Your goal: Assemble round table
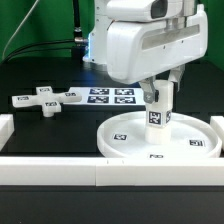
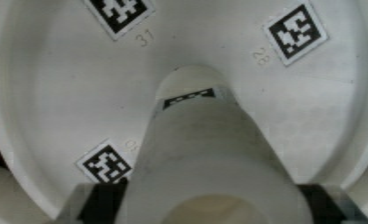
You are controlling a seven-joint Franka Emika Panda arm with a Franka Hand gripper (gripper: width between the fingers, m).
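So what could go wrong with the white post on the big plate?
1. The short thick white plastic cylinder leg, gripped by the jaws, could tip as it seats in the middle of the large white rimmed plastic disc.
2. Nothing visibly holds the disc, so pushing might slide it.

A robotics lab bench: black table [image 1: 50, 135] fenced by white border bars [image 1: 50, 170], tagged marker board [image 1: 112, 96] lying on it

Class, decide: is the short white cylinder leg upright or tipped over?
Upright: the short white plastic cylinder leg stands vertical on the large white rimmed round disc, the gripper around it.
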